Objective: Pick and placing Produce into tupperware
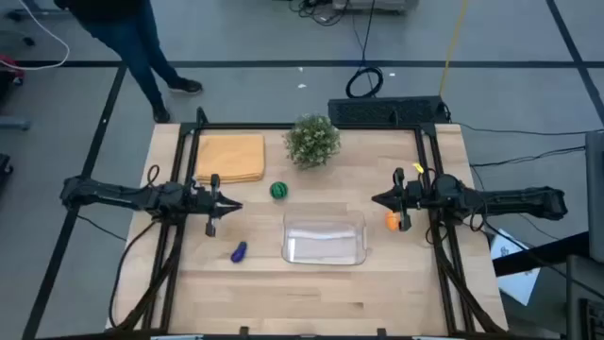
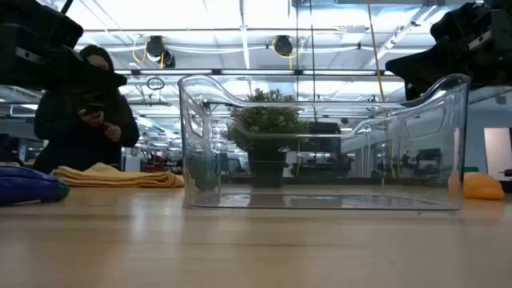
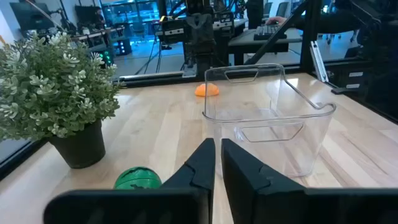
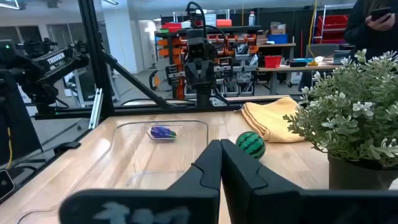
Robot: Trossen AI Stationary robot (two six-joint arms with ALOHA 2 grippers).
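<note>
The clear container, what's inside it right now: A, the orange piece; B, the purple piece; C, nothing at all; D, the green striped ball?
C: the clear container shows only bare floor, while the green striped ball, the orange piece and the purple piece all lie outside it on the table.
</note>
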